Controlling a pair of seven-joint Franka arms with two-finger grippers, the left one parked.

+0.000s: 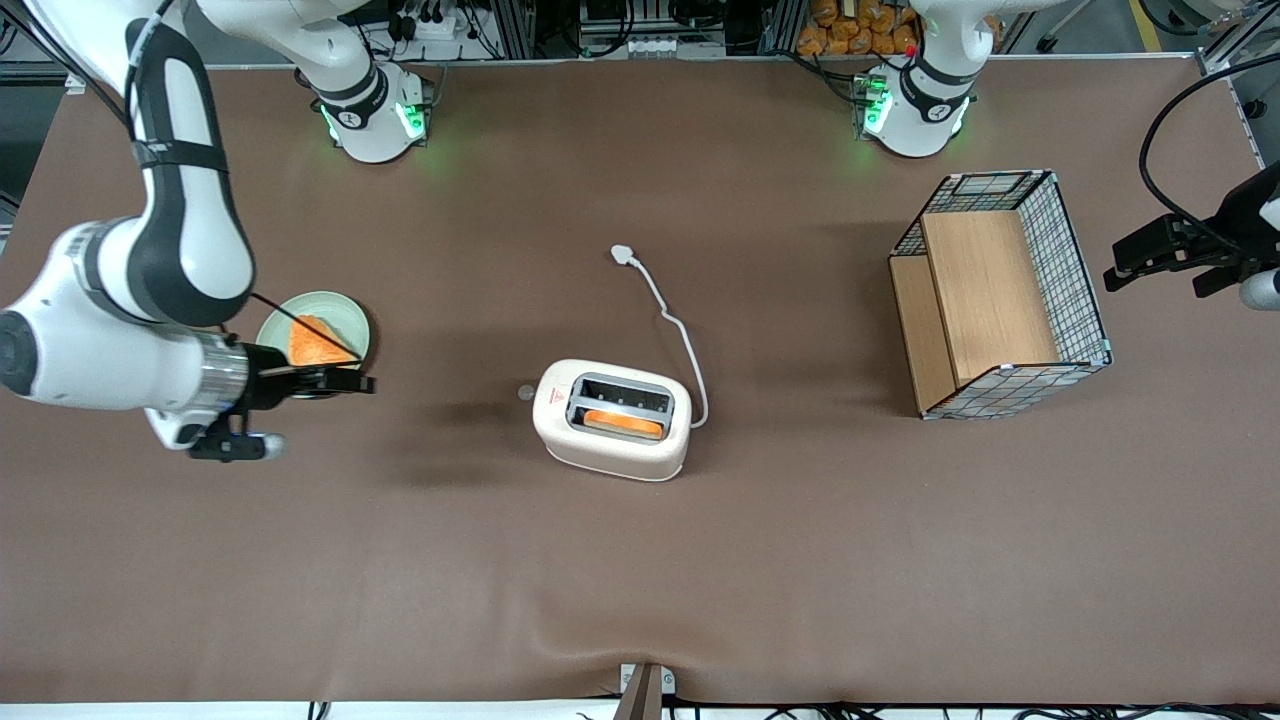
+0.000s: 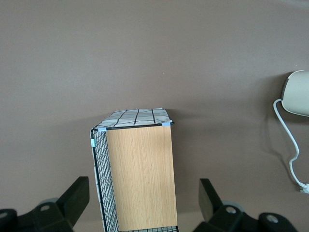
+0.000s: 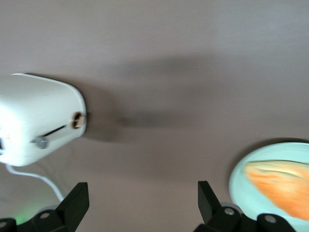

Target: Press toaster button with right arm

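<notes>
The cream-white toaster point(image 1: 612, 452) stands mid-table with an orange slice point(image 1: 623, 424) in its nearer slot. Its small pale-grey button point(image 1: 525, 393) sticks out of the end that faces the working arm. In the right wrist view the toaster point(image 3: 34, 106) shows that end, with the grey button point(image 3: 41, 142) at the top of a slot. My right gripper point(image 1: 362, 383) hangs open and empty over the near edge of a green plate, well apart from the toaster, toward the working arm's end. Its fingers point(image 3: 77, 198) stand wide apart around bare table point(image 3: 141, 189).
A pale-green plate point(image 1: 275, 322) with an orange toast slice point(image 1: 312, 342) lies under the gripper; it also shows in the right wrist view point(image 3: 241, 183). A round tan dial point(image 3: 77, 120) sits low on the toaster's end. The white cord point(image 1: 680, 340) runs to a plug point(image 1: 623, 254). A wire basket point(image 1: 1075, 270) stands toward the parked arm's end.
</notes>
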